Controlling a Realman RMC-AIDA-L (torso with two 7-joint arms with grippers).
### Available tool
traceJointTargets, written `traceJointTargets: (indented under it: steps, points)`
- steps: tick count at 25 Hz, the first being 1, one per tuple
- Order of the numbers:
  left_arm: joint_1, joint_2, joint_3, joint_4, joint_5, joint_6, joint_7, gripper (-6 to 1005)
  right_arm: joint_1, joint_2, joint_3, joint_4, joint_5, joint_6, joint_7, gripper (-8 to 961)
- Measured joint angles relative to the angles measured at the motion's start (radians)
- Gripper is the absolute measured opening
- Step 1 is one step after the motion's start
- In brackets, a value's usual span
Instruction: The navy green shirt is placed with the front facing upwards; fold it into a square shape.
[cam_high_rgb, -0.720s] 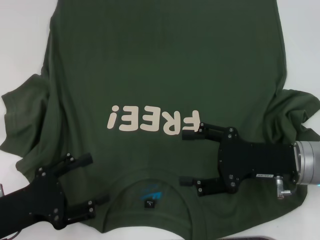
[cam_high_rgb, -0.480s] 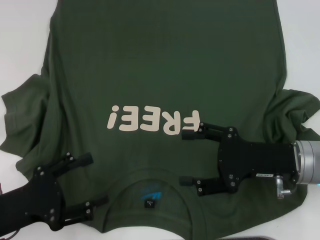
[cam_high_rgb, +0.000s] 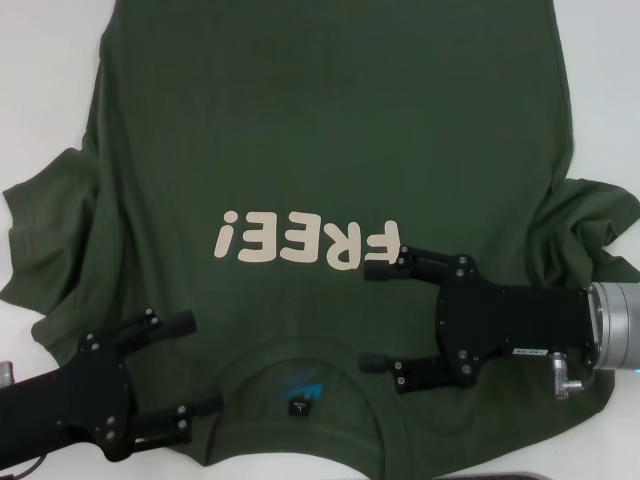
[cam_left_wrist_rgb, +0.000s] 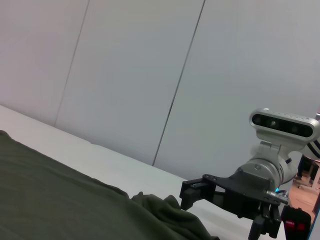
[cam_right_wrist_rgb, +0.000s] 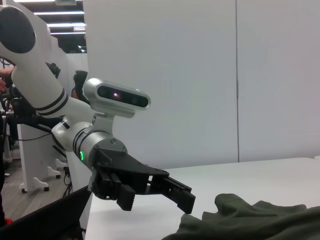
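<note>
At the near edge of the white surface (cam_high_rgb: 60, 60), the collar of the dark olive-green cotton short-sleeved T-shirt (cam_high_rgb: 330, 130) lies closest to the robot, a round neckline with a blue inner print and a small black tag showing inside it. The shirt is spread front side up, its body running away from the robot toward the far edge. Over the near left shoulder area hovers the left hand (cam_high_rgb: 197, 367), black, its two fingers spread apart with nothing between them, one fingertip near the sleeve seam and the other close to the rim of the collar. On the other side of the collar the right hand (cam_high_rgb: 371, 314), also black on a silver wrist, reaches in from the right with its fingers apart and empty; its farther finger lies just beside the first letter of the print, and its nearer finger is just beside the collar's right edge. Whether either hand touches the cloth cannot be told from the head view. In the right wrist view the left hand (cam_right_wrist_rgb: 160, 197) hangs low over the cloth's rumpled edge. Beyond the hands, cream "FREE!" lettering (cam_high_rgb: 305, 241) crosses the chest, reading upside down from the robot's side. Both short sleeves lie bunched and wrinkled out to the sides. Farther off, the shirt's body lies fairly flat.
</note>
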Motion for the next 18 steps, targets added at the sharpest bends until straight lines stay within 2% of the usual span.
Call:
traceJointTargets:
  steps: [4, 9, 10, 11, 12, 13, 15, 16, 18]
  points:
    - [0.000, -0.001, -0.005, 0.000, -0.005, 0.001, -0.006, 872, 0.000, 0.000, 0.000, 0.000, 0.000, 0.000, 0.002, 926]
    - [-0.036, 0.002, -0.092, 0.027, -0.018, 0.020, -0.162, 873, 0.007, 0.000, 0.010, -0.002, 0.001, -0.006, 0.026, 926]
    - [-0.086, 0.004, -0.169, 0.097, -0.020, 0.004, -0.417, 873, 0.008, 0.000, 0.013, -0.005, 0.001, -0.017, 0.033, 926]
    - [-0.086, 0.004, -0.169, 0.097, -0.020, 0.004, -0.417, 873, 0.009, 0.000, 0.014, -0.007, 0.001, -0.024, 0.035, 926]
    - [-0.118, 0.012, -0.201, 0.146, -0.020, -0.034, -0.648, 873, 0.010, 0.000, 0.014, -0.008, 0.001, -0.030, 0.035, 926]
    - [-0.128, 0.018, -0.207, 0.159, -0.020, -0.048, -0.728, 873, 0.012, -0.001, 0.014, -0.009, 0.002, -0.037, 0.036, 926]
    - [-0.152, 0.042, -0.214, 0.185, -0.016, -0.077, -0.921, 870, 0.014, -0.002, 0.018, -0.009, 0.004, -0.044, 0.037, 926]
    - [-0.164, 0.066, -0.215, 0.200, -0.013, -0.089, -1.034, 867, 0.014, -0.002, 0.019, -0.009, 0.004, -0.044, 0.037, 926]
    - [-0.172, 0.091, -0.217, 0.214, -0.013, -0.103, -1.122, 861, 0.014, -0.003, 0.020, -0.009, 0.004, -0.040, 0.038, 926]
